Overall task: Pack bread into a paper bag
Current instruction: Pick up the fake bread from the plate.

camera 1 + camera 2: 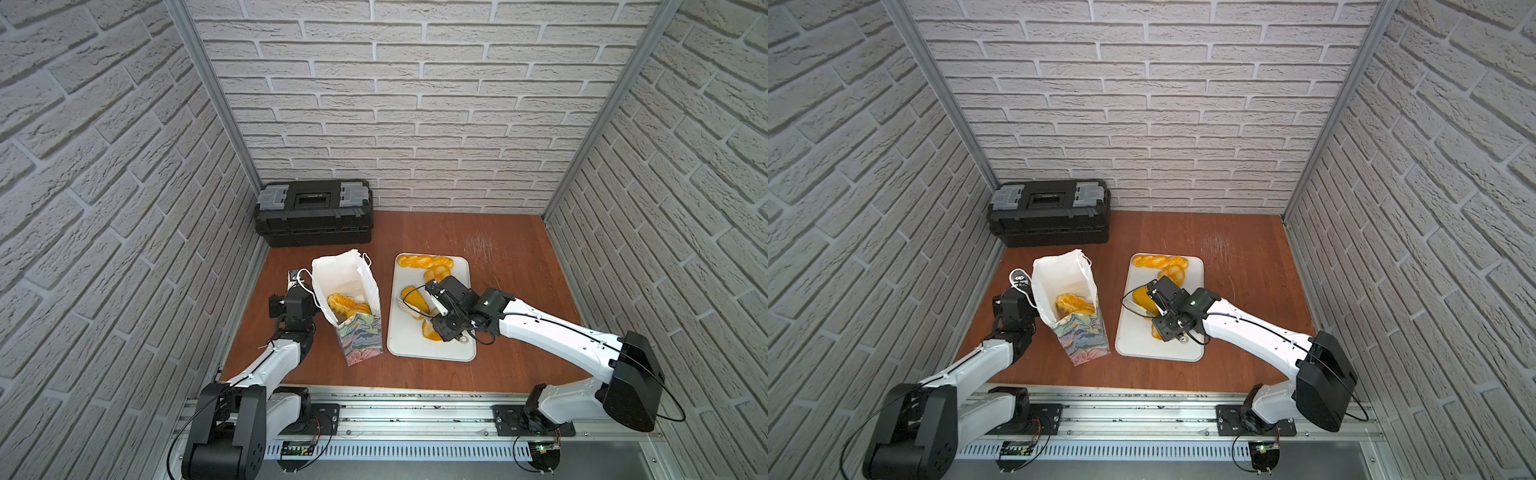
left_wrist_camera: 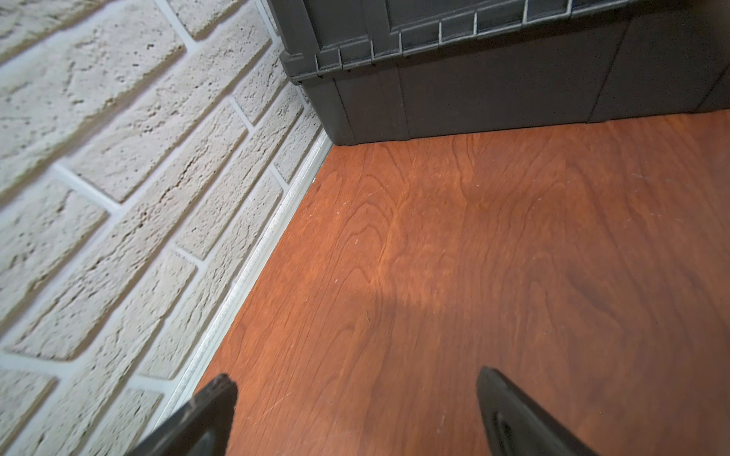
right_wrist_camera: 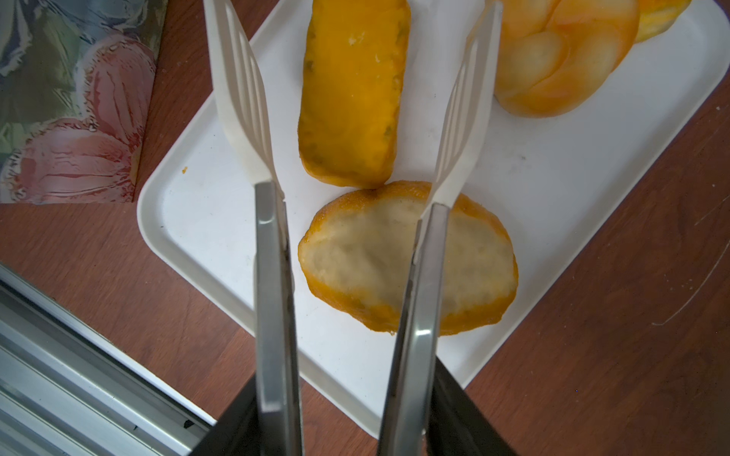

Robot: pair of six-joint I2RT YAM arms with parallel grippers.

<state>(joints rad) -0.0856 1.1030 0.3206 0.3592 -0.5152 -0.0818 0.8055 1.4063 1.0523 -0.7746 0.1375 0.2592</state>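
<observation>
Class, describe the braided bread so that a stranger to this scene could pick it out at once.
Find the white tray on the wooden table, beside the paper bag. Along its far short edge lies the braided stick. It alone is long and twisted like a plait; its neighbours are shorter and unplaited.

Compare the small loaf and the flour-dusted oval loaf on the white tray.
Shape: the small loaf is a straight-sided oblong; the oval loaf is rounded.
Surface: the small loaf is glossy deep yellow all over; the oval loaf has a pale, floury top inside an orange rim.
Place: the small loaf lies between the tongs' white tips, the oval loaf under their metal arms.
Both rest on the white tray, ungripped.
</observation>
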